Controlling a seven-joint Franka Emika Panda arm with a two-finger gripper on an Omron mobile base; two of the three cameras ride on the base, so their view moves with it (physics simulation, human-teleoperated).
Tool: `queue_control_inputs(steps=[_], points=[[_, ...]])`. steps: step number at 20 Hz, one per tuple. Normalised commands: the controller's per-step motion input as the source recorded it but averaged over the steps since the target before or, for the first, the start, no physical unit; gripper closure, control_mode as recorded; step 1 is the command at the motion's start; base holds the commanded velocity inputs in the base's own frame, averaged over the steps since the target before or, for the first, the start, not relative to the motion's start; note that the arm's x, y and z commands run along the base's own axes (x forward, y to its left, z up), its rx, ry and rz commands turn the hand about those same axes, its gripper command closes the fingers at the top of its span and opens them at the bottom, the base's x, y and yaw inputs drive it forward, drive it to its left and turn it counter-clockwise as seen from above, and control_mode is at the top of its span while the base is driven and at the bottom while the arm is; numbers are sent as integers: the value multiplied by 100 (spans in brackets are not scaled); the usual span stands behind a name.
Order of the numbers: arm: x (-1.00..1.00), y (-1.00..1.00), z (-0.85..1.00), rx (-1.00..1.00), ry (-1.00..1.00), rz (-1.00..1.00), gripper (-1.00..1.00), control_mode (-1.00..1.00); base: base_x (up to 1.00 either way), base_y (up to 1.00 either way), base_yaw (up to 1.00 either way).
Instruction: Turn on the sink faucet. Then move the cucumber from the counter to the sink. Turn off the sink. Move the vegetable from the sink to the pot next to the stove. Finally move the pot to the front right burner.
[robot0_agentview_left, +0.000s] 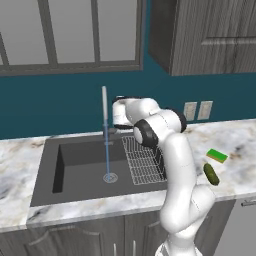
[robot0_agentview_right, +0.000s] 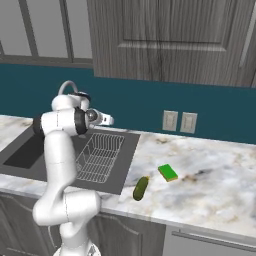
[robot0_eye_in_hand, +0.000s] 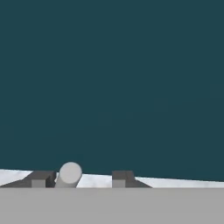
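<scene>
Faucet (robot0_agentview_left: 105, 117) running into sink (robot0_agentview_left: 80, 155), stream reaching drain. Gripper (robot0_eye_in_hand: 82, 179) beside faucet lever (robot0_eye_in_hand: 70, 173), fingers apart, gripping nothing. Cucumber (robot0_agentview_right: 141, 188) lying on counter (robot0_agentview_right: 210, 185), near green sponge (robot0_agentview_right: 168, 172).

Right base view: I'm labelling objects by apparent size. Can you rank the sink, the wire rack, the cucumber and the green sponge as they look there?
1. sink, partly hidden by the arm
2. wire rack
3. cucumber and green sponge: they look about alike, so I would not rank them.
</scene>
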Motion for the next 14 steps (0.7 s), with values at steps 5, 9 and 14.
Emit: queue_control_inputs(steps=[5, 9, 14], points=[[-11, -54, -23, 2, 5, 0, -100, -100, 0, 0, 0], [-6, -37, 3, 4, 0, -1, -100, -100, 0, 0, 0], [-11, -36, 26, 5, 0, -6, -100, -100, 0, 0, 0]])
